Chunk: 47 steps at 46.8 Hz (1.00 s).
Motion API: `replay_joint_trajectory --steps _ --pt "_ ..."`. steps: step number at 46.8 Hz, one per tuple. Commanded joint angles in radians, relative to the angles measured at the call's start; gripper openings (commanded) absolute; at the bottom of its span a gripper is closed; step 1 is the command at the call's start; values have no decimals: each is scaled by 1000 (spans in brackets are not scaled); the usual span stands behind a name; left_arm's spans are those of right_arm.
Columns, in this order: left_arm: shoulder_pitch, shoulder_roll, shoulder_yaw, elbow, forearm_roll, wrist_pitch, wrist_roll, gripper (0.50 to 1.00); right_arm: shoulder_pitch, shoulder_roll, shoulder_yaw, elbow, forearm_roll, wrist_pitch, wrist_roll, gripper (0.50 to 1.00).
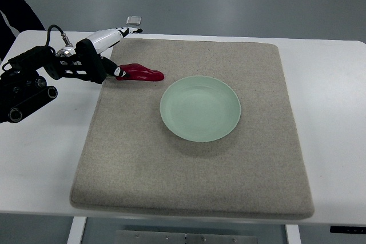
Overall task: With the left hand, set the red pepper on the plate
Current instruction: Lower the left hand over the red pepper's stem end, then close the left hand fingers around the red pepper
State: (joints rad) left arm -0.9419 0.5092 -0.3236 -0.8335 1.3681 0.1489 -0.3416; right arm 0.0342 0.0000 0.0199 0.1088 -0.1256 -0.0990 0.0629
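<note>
The left hand [97, 55] reaches in from the left edge over the white surface [46, 158], its black and white body at the upper-left corner of the mat [194, 175]. Its fingers [117, 73] sit at the stem end of the pepper [140, 74], touching or nearly touching it; whether they pinch it or only rest against it cannot be told from this view. The pepper lies flat on the mat, to the upper left of the plate [200, 108], close to its rim but apart from it, with the pointed tip toward the plate. The pale green plate sits near the middle of the mat. A small grey square object [134, 20] lies beyond the mat's far edge, above the hand.
</note>
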Motion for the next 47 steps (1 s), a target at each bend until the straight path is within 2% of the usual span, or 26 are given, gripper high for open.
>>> replay_joint_trajectory --steps 1,28,30,35,40,47 --pt "-3 0 0 2 0 0 1 994 0 0 0 0 0 1 0 928" --pt "-17 -26 46 36 0 -12 27 975 0 0 0 0 0 1 0 928" --pt "-18 -35 49 36 0 -14 26 964 0 0 0 0 0 1 0 928" --pt "-23 -46 69 37 0 -12 27 900 1 0 0 0 0 -1 0 928" --pt "-28 -52 77 37 0 -12 27 868 0 0 0 0 0 1 0 928" --pt "-28 -64 77 48 0 -12 27 853 0 0 0 0 0 -1 0 928"
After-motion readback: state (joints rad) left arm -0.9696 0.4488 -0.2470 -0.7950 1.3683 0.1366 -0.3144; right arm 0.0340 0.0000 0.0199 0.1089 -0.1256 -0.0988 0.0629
